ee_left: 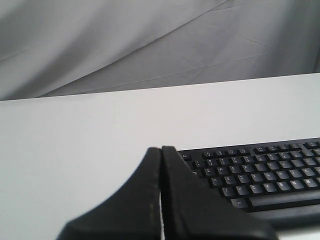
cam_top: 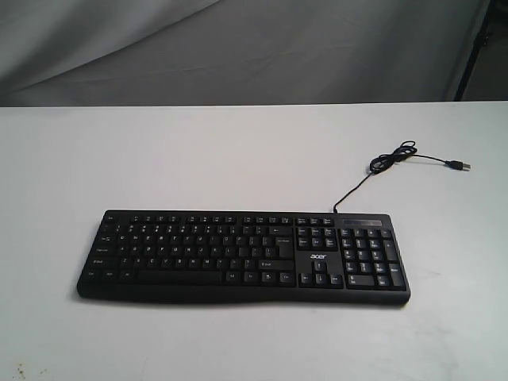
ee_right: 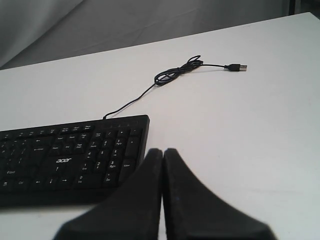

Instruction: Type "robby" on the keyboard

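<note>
jaws together, left and right alike, each held up and back from your black keyboard (cam_top: 244, 256), flat on bench (cam_top: 198, 159).

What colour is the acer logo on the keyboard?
White, against the black keyboard; the logo shows best in the right wrist view.
</note>
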`<state>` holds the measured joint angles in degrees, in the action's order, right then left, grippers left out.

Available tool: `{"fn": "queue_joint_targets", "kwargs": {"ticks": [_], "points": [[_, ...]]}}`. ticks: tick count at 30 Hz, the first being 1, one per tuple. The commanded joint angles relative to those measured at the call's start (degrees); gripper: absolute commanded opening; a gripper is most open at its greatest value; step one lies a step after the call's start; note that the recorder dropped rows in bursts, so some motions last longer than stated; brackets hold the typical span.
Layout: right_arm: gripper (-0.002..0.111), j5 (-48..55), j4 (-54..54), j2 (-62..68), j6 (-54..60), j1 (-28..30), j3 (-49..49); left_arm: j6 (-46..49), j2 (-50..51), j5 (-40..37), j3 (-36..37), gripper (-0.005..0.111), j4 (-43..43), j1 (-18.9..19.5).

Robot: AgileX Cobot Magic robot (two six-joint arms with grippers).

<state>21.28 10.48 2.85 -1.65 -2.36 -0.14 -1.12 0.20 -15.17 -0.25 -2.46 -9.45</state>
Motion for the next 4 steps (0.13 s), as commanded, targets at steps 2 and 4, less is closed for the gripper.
{"fn": "queue_joint_targets", "kwargs": {"ticks": [2, 4], "points": [[0.0, 0.01, -0.57, -0.27, -0.2, 0.37, 0.14, -0.16, -0.2, 0.42, 0.25, 0.0, -0.27, -0.36], [0.0, 0.01, -0.57, -0.27, -0.2, 0.37, 0.14, -0.16, -0.2, 0.42, 0.25, 0.0, -0.27, -0.36]]}}
